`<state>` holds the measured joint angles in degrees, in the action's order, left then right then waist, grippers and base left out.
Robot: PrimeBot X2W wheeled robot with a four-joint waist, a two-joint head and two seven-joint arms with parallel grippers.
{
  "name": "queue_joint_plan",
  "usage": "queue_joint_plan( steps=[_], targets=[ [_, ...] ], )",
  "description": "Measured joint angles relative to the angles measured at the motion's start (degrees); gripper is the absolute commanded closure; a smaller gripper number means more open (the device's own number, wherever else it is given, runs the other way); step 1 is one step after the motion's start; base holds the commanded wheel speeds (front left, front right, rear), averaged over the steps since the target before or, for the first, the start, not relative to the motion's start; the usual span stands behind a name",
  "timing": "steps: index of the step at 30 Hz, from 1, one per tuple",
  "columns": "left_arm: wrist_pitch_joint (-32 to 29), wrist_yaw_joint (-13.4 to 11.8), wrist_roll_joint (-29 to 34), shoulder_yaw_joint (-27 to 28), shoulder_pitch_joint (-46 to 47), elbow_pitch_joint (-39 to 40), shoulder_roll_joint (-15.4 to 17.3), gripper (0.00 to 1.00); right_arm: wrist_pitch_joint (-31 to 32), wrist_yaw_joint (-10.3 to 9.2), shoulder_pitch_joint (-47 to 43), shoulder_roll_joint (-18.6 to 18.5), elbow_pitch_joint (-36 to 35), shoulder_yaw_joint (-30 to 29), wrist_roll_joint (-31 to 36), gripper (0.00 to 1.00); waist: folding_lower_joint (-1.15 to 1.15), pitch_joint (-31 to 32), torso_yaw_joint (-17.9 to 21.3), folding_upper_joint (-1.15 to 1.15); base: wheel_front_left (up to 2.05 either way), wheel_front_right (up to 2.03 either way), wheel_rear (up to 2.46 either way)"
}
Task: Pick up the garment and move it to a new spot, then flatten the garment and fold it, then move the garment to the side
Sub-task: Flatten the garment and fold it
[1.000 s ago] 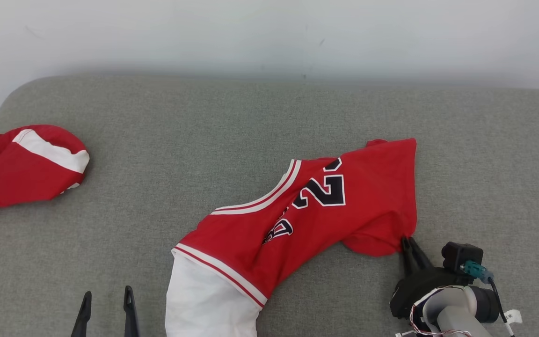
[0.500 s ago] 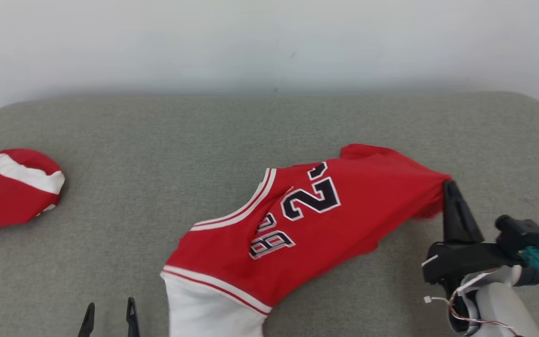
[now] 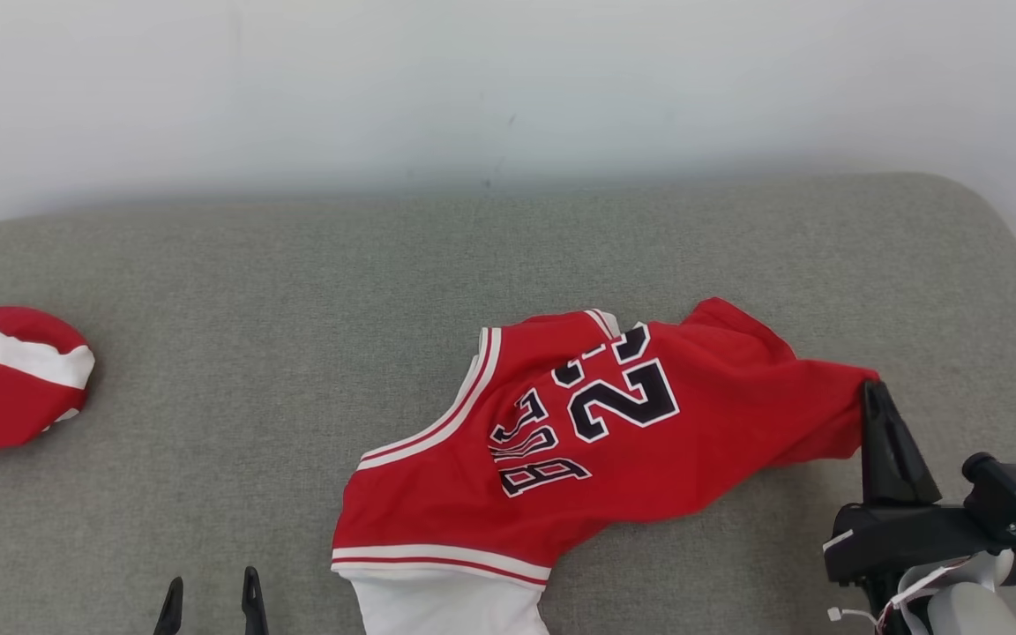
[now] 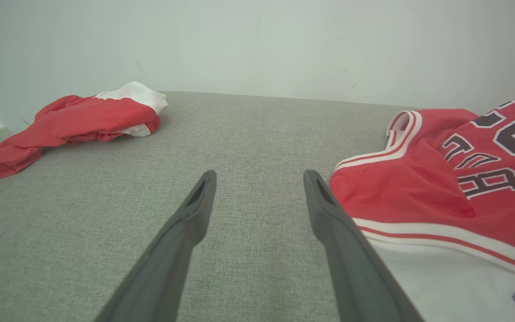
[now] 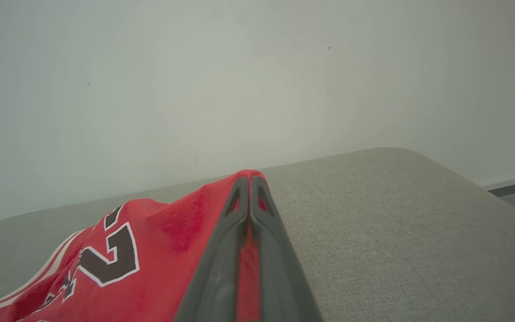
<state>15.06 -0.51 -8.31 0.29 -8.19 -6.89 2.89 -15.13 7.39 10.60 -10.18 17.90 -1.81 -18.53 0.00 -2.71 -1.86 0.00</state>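
Observation:
The garment [image 3: 614, 441] is a red basketball jersey with white trim and black numbers, lying rumpled on the grey cushion, its white part at the bottom edge of the head view. My right gripper [image 3: 871, 388] is shut on the garment's right corner, which it holds lifted off the cushion; in the right wrist view red cloth [image 5: 172, 250] is pinched between the closed fingers [image 5: 249, 181]. My left gripper [image 3: 211, 600] stands open at the lower left, left of the garment [image 4: 441, 188] and apart from it, with nothing between its fingers [image 4: 199, 201].
A second red and white garment [image 3: 5, 379] lies at the cushion's far left edge. The grey cushion [image 3: 252, 353] ends at a white wall behind. Its rounded right corner [image 3: 984, 212] drops to the floor at the right.
My right gripper has closed on the garment's right corner and pulled it up and to the right, stretching the cloth. The head camera has shifted. The left gripper has moved slightly to the right.

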Motion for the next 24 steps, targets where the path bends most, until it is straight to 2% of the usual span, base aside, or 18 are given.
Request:
queue_joint_plan(
  steps=[5, 9, 12, 14, 20, 21, 22, 23, 24],
  targets=[
    [0.00, 0.02, -0.35, -0.29, 0.04, -0.26, 0.00, 0.00, -0.01, 0.00, 0.46, -0.16, 3.33, 1.19, -0.40, 1.00, 0.00, 0.09, -0.64, 0.00, 0.00, 0.00, 0.00],
    [0.00, 0.02, -0.35, -0.38, 0.14, -0.44, -0.01, 0.00, -0.01, 0.00, 4.20, -0.91, 8.04, 3.33, 0.74, 1.00, 0.00, 0.01, -1.41, 0.00, 0.00, 0.00, 0.00],
    [0.00, 0.09, -0.35, -0.46, 0.34, -0.55, -0.01, 0.00, -0.01, 0.00, 8.67, -1.04, 13.43, 5.10, 1.44, 1.00, 0.00, -0.29, -1.84, 0.00, 0.00, 0.00, 0.00],
    [0.00, 0.40, -0.35, -0.92, 0.83, -1.03, 0.00, 0.00, -0.01, 0.00, 13.73, -1.55, 19.70, 6.13, 2.55, 1.00, 0.00, -0.70, -2.39, 0.00, 0.00, 0.00, 0.00],
    [0.00, 0.54, -0.35, -1.76, 2.47, -1.42, 0.00, 0.00, -0.01, 0.01, 21.71, -1.80, 29.80, 3.78, 4.57, 1.00, 0.00, -1.62, -3.82, 0.00, 0.00, 0.00, 0.00],
    [0.00, 0.57, -0.35, -1.88, 2.72, -1.45, 0.00, 0.00, 0.00, 0.01, 22.23, -1.82, 30.30, 3.10, 5.03, 0.93, 0.00, -1.73, -4.06, 0.00, 0.00, 0.00, 0.00],
    [0.00, 0.57, -0.35, -1.99, 2.82, -1.48, -0.01, 0.00, -0.01, 0.01, 22.56, -2.01, 30.38, 2.75, 5.86, 0.62, 0.00, -1.83, -4.30, 0.00, 0.00, 0.00, 0.00],
    [0.00, 0.54, -0.35, -2.07, 2.83, -1.49, -0.02, 0.00, 0.00, 0.01, 22.93, -1.91, 30.87, 2.47, 6.45, 0.00, 0.00, -1.89, -4.51, 0.00, 0.00, 0.00, 0.00],
    [0.00, 0.52, -0.41, -2.04, 2.83, -1.51, -0.01, 0.00, 0.00, 0.01, 22.98, -1.62, 30.96, 2.29, 6.76, 0.00, 0.00, -1.92, -4.66, 0.00, 0.00, 0.00, 0.00]
  ],
)
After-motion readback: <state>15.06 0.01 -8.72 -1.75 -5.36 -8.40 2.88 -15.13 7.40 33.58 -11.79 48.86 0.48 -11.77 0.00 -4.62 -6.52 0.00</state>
